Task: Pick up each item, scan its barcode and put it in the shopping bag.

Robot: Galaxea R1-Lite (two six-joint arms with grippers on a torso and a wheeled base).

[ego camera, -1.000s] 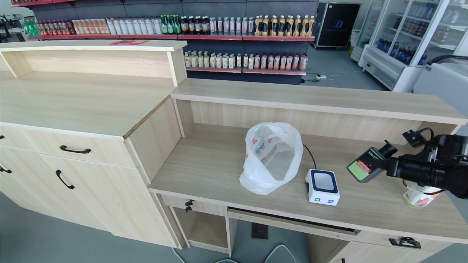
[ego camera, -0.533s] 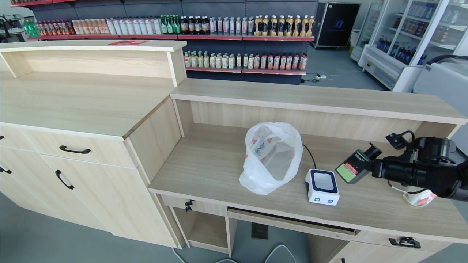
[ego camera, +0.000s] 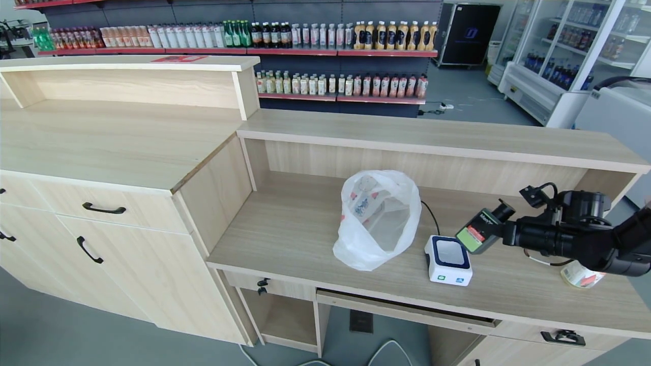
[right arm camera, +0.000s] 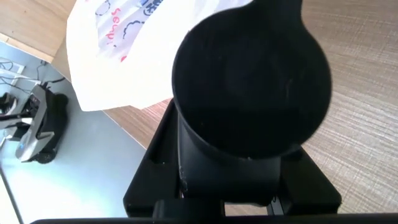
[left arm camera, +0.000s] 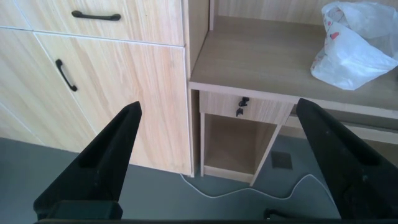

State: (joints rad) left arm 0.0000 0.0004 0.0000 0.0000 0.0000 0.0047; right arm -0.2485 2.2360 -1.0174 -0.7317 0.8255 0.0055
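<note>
While your right gripper [ego camera: 496,226] is pinching one flat, rectangular box [ego camera: 473,235] with a green-and-red label, that box is hovering off the woodgrain tabletop [ego camera: 305,223], close beside the single white scanner [ego camera: 447,259]. One crinkly white plastic shopping bag [ego camera: 379,218] is slumping just beside the scanner. Your left gripper [left arm camera: 219,109] is hanging spread wide.

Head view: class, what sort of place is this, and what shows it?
Probably a small shop's checkout: red-edged shelves of bottled drinks, a glass-door drinks fridge, and a white-and-blue barcode scanner beside a white plastic shopping bag on the light wooden counter. The right claw holds a black, green-labelled box.
</note>
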